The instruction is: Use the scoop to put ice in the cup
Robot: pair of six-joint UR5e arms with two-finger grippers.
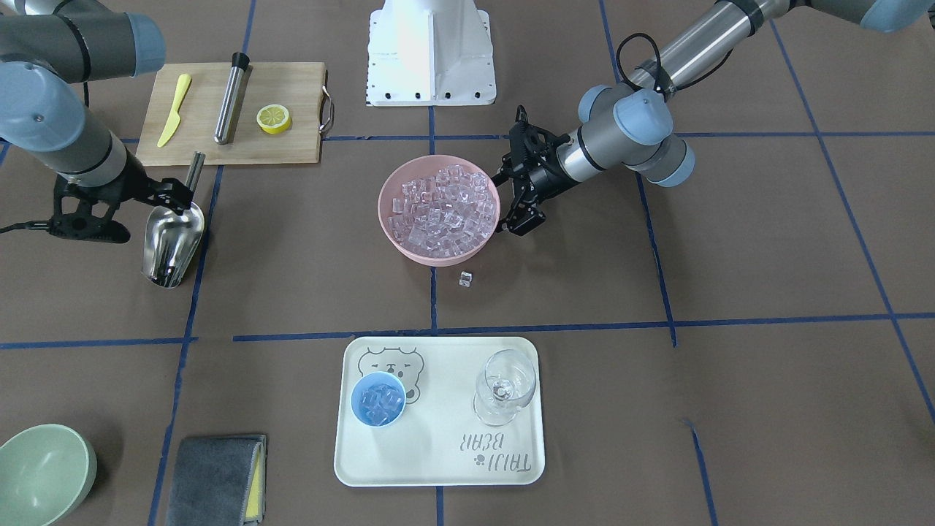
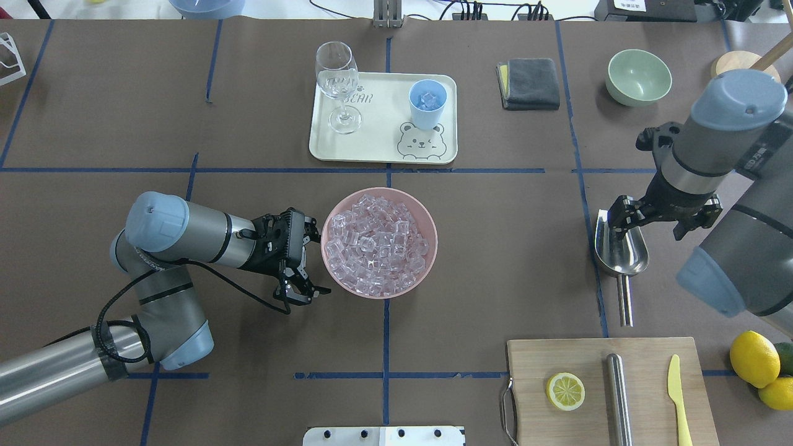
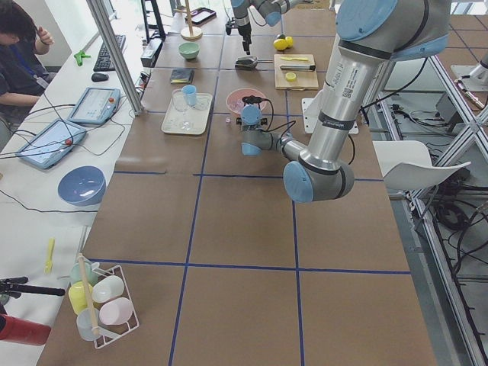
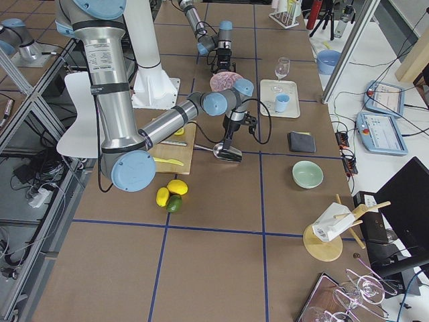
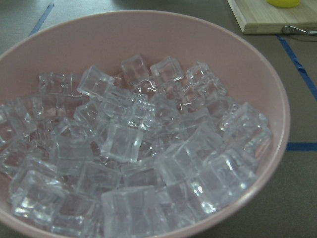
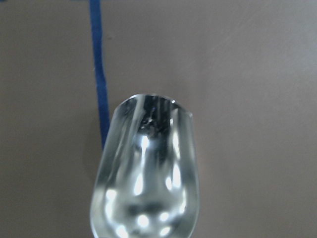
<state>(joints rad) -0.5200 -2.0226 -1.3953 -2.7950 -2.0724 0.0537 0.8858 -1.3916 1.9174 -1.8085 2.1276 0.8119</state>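
Overhead exterior: brown, blue-taped table (image 2: pixel 495 266)

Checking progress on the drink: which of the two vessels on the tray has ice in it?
The light-blue cup, on the tray by the bear drawing; ice cubes show inside it. The stemmed wine glass beside it shows none.
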